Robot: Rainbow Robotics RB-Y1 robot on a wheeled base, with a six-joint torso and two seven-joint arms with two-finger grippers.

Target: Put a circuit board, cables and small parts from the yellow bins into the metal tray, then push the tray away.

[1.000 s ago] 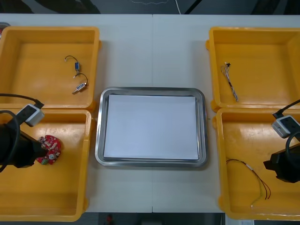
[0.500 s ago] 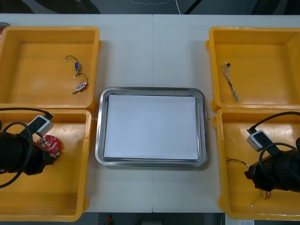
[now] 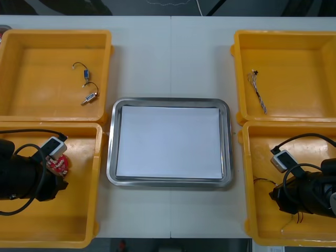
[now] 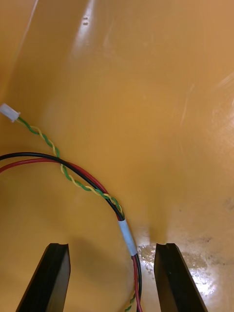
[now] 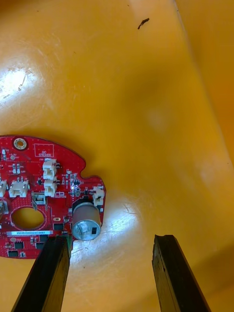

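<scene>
Light table (image 3: 147, 58), seam (image 3: 170, 52) mid; dark floor (image 3: 252, 6) beyond, prob.

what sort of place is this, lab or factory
Probably an electronics kitting bench in a robot lab: yellow bins flank a metal tray, one holding a red circuit board, another a cable, and the left gripper and right gripper hang over those, jaws open.

The pale tabletop (image 3: 142, 58) stretches from edge to edge, a thin seam (image 3: 170, 52) running straight down its middle. Beyond the far edge there's dark floor (image 3: 63, 6), and a thin white cord (image 3: 200, 8) trails across it.
</scene>
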